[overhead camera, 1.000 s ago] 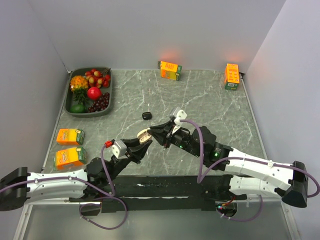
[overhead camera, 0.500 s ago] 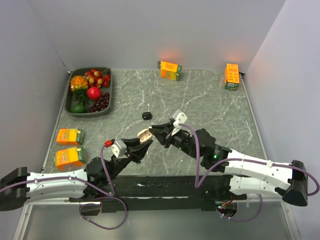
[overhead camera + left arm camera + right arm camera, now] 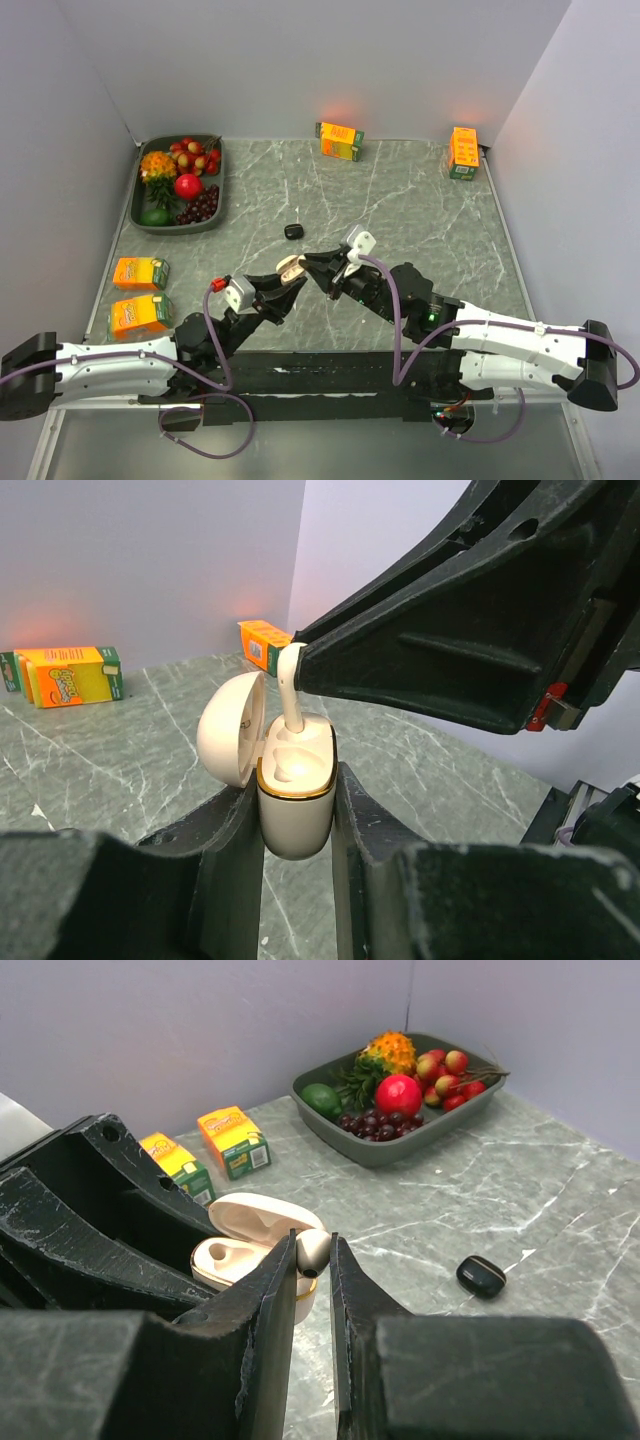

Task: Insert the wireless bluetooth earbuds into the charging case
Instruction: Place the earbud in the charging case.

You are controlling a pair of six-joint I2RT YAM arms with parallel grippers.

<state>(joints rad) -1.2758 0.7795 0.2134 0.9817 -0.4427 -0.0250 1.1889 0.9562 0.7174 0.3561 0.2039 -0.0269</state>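
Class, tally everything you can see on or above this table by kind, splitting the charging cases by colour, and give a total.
Juice cartons: 4
Fruit tray: 1
White charging case: 1
White earbud: 1
Black charging case: 1
Total: 8

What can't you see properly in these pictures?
- Right wrist view: the earbud shows only its head; the right jaws hide its stem.
- Left wrist view: the left jaws cover the lower sides of the charging case, and whether its second socket is filled is unclear.
- Top view: the black charging case is too small for detail; the white case and held earbud are a pale speck between the arms.
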